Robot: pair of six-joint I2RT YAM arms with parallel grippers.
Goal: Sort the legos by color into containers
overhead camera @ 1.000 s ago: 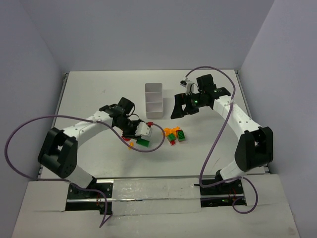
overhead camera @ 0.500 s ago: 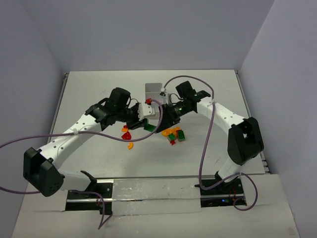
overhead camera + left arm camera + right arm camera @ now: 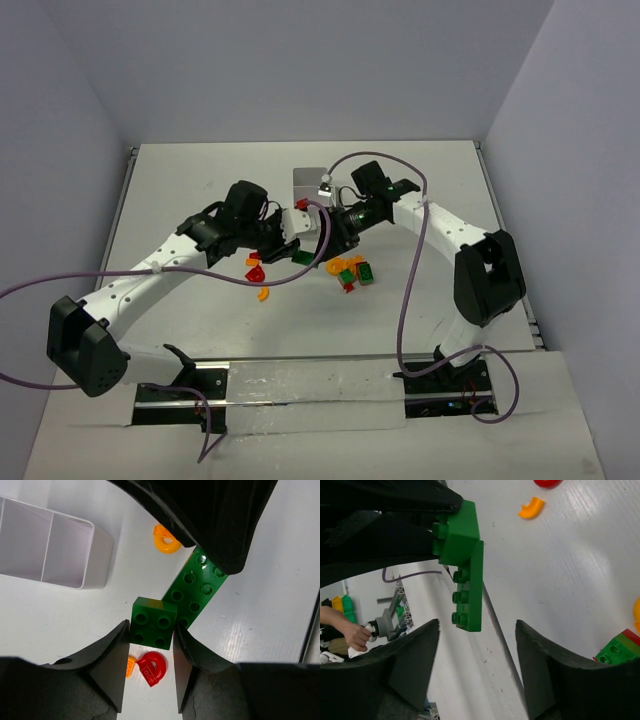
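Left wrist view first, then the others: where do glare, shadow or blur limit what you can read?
Left wrist: green legos sharp, small glints on studs, black fingers featureless. Right wrist: streaky sheen on table. Top external: even light, soft shadows, loose legos tiny.

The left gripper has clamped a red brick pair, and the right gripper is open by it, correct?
Not quite: the brick pair is green, not red. The left wrist view shows the left gripper clamped on its small square brick; the right gripper is indeed open by the long end.
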